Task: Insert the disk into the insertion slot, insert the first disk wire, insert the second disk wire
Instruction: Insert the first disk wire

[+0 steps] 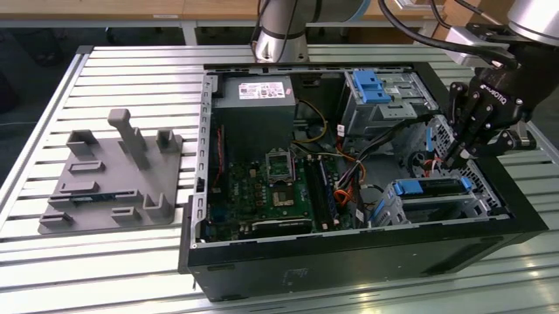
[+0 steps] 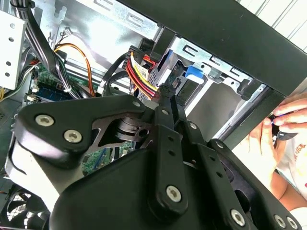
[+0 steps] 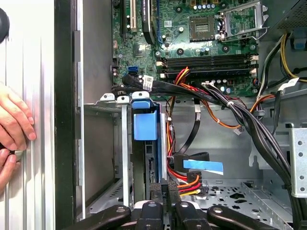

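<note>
Disk point(image 1: 428, 188): found seated flat in the slot point(image 1: 441, 208), at the corner of the case point(image 1: 349, 261) toward the bench's point(image 1: 131, 65) near edge and the exterior view's right. Noted the blue carrier lying level between the cage walls. Judged the first step done on that showing. Noted the case lying open side up on the bench, leaving its bays reachable from above.

Found the end effector point(image 1: 459, 158) lowered into the case just beside the slot, its fingers point(image 2: 164, 120) drawn together into one narrow blade. Judged that slim, closed pose suited to the cramped gap by the disk. Could not tell of anything thin pinched between the tips.

Saw red, yellow and black wires point(image 3: 184, 178) bunched right beside the tips in the first wrist view, ending at a plug close to the disk. Could not tell plugged from loose. Judged the work to stand at the wires, not the disk.

Saw a hand point(image 3: 14, 122) on the bench outside the case wall, well apart from the fingers, curled round something small and dark.
</note>
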